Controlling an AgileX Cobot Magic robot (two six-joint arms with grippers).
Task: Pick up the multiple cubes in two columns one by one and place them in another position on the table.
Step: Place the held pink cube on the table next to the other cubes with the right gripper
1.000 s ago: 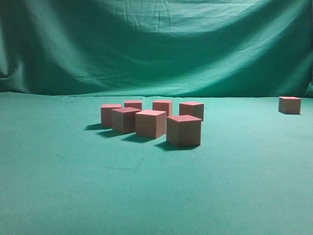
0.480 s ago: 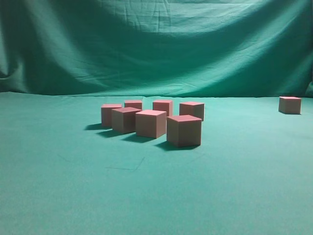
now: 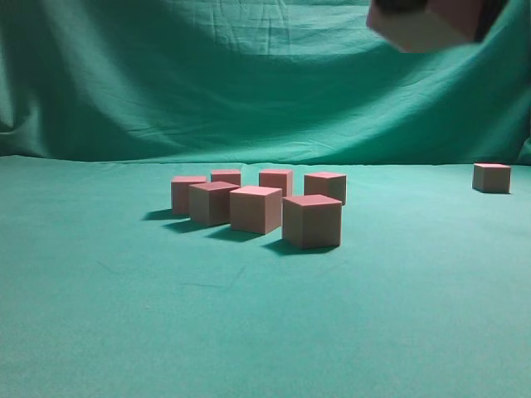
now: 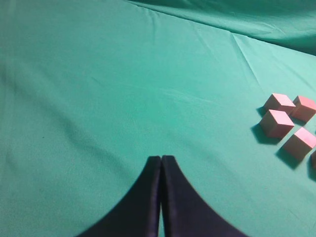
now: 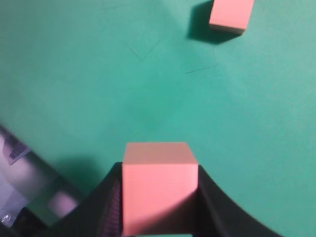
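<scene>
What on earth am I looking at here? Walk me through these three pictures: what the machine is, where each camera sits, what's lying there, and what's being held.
This is a two-armed robot, and each arm ends in a gripper. One camera looks along the table from the side; the other two ride on the wrists and look down past the grippers. Seven cubes stand in a cluster on the green cloth, and one lone cube stands far right. The left gripper is shut and empty above bare cloth. The right gripper holds a carried cube between its dark fingers, high above the table; the side view shows it at the top edge.
</scene>
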